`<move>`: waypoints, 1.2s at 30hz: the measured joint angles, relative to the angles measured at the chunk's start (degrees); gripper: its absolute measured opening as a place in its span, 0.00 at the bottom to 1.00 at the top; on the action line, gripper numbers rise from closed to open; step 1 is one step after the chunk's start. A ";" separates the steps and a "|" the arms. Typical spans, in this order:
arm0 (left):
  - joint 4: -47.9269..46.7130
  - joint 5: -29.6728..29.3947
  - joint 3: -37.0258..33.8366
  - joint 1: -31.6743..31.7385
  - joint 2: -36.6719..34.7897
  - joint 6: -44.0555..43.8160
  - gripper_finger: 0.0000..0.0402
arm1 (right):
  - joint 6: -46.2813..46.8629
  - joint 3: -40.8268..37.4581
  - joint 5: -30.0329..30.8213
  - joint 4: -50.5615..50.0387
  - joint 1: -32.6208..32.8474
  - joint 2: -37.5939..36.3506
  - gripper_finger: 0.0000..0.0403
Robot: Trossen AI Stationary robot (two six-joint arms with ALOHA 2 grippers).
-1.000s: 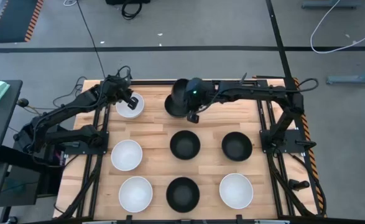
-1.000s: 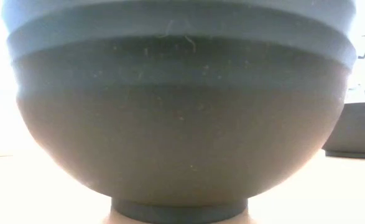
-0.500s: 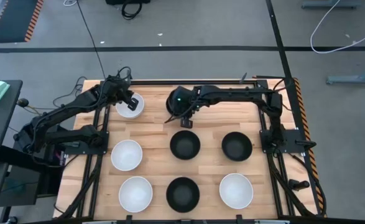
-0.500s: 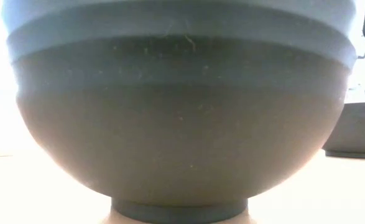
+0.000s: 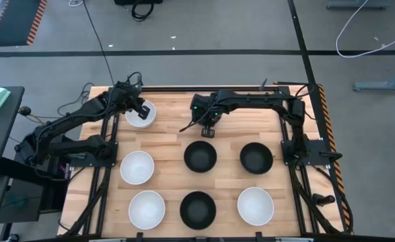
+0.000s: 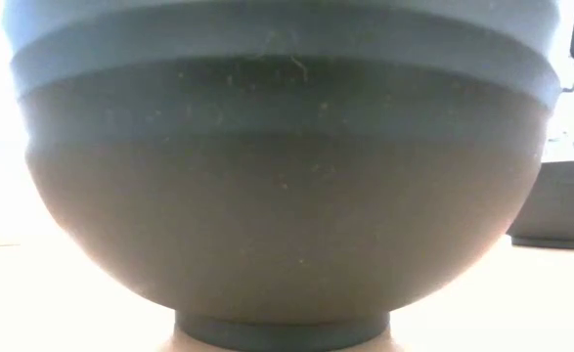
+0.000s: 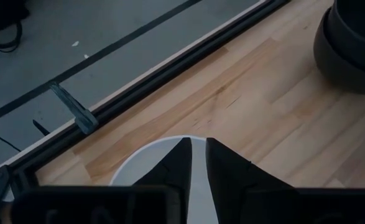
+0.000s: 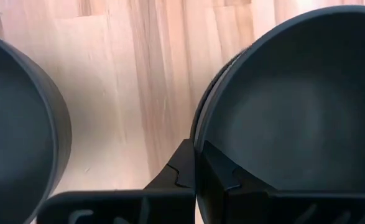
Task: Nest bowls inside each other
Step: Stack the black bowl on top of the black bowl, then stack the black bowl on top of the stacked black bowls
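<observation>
Right gripper (image 8: 194,163) pinches black bowl (image 8: 294,99) rim at far centre; left gripper (image 7: 193,163) hovers above white bowl (image 7: 198,171), far left.

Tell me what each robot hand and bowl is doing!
Left hand: slightly open above back white bowl.
Right hand: shut on held black bowl.
Back white bowl: upright, untouched.
Held black bowl: gripped at rim.
Other white bowls: upright, untouched.
Other black bowls: upright, untouched.

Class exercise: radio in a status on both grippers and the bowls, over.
Left gripper empty above white bowl. Right gripper shut on black bowl rim, second black bowl alongside. No obstruction seen.
</observation>
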 joint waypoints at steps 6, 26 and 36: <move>-0.12 0.07 0.00 0.00 0.00 -0.04 0.13 | 1.06 0.00 -0.02 0.06 0.00 0.06 0.02; -1.23 0.08 -0.02 -0.03 0.00 -0.04 0.13 | 5.39 -0.11 4.47 -3.21 -0.61 -3.13 0.30; -2.63 0.07 -0.04 -0.02 0.00 -0.07 0.15 | 13.05 -2.22 5.68 -12.34 2.41 -12.83 0.29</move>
